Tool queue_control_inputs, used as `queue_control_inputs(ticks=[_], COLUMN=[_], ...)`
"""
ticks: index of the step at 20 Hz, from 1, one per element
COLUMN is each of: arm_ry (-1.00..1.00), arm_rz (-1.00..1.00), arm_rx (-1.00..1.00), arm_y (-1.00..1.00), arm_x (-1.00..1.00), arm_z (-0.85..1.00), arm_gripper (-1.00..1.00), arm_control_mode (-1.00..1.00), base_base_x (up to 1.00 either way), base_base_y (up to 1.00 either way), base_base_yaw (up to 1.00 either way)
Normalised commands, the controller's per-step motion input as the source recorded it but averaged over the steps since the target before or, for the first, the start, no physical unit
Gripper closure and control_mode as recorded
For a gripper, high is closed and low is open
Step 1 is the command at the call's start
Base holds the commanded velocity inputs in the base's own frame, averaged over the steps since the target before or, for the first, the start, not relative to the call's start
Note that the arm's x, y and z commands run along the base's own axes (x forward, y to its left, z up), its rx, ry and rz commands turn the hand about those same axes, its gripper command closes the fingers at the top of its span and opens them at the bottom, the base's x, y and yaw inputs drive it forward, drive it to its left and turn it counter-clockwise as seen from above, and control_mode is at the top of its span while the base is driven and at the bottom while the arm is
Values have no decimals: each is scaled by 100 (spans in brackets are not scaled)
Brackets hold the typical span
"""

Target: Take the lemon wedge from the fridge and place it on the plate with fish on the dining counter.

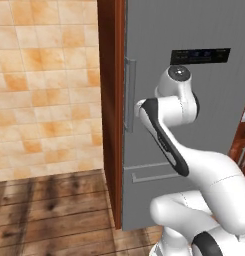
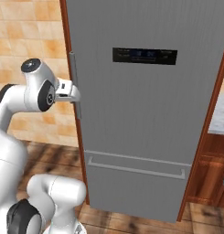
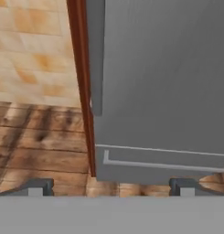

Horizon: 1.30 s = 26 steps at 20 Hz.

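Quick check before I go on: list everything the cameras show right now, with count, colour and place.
Tall grey brushed-steel fridge: one, grey, shut, straight ahead of the arm.
Black display panel: one, black, high on the fridge door.
Vertical grey handle: one, grey, along the door's left edge.
Horizontal drawer handle: one, grey, on the lower fridge front.
Reddish-brown wood side panel: one, left of the fridge.
Beige-orange tiled wall: one, left of the panel.
Dark wood plank floor: one, below the wall.
Wooden cabinet: one, reddish-brown, right of the fridge.
White robot arm: one, white with dark joints.
Gripper: one, dark fingertips, open, close by the vertical handle.
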Motion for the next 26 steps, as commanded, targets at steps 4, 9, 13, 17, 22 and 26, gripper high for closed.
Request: queue_control_inputs(ticks=[4,9,13,17,22,26], arm_ry=[-37,-6,22,8,0,0], arm_rz=[7,1,1,3,0,0], arm_rx=[14,2,12,4,-2,-3], arm_y=[0,0,9,16,27,15], arm_x=[26,16,71,40,40,46], arm_z=[2,8,12,1,-14,-16], arm_gripper=[-100,-100,-100,-100,-100,-100], arm_control_mode=[-100,-100,-100,-100,-100,-100], base_base_x=[0,0,0,0,0,0], base_base_y=[0,0,0,0,0,0], base_base_yaw=[0,0,0,0,0,0])
